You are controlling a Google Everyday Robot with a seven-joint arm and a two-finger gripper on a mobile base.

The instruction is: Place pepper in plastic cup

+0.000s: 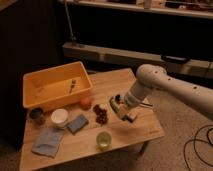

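Observation:
My gripper (121, 107) hangs low over the right part of the wooden table (145, 125), at the end of the white arm (150, 80) that reaches in from the right. A slim dark-green pepper (116, 102) shows at its fingers, and the gripper looks shut on it. The small translucent light-green plastic cup (104, 140) stands upright near the table's front edge, below and left of the gripper and apart from it.
A yellow bin (35, 80) stands at the back left. An orange fruit (86, 103) and a dark red grape cluster (100, 114) lie just left of the gripper. A white tub (59, 118), dark grey cup (36, 115), blue sponge (77, 123) and blue cloth (47, 141) lie at front left.

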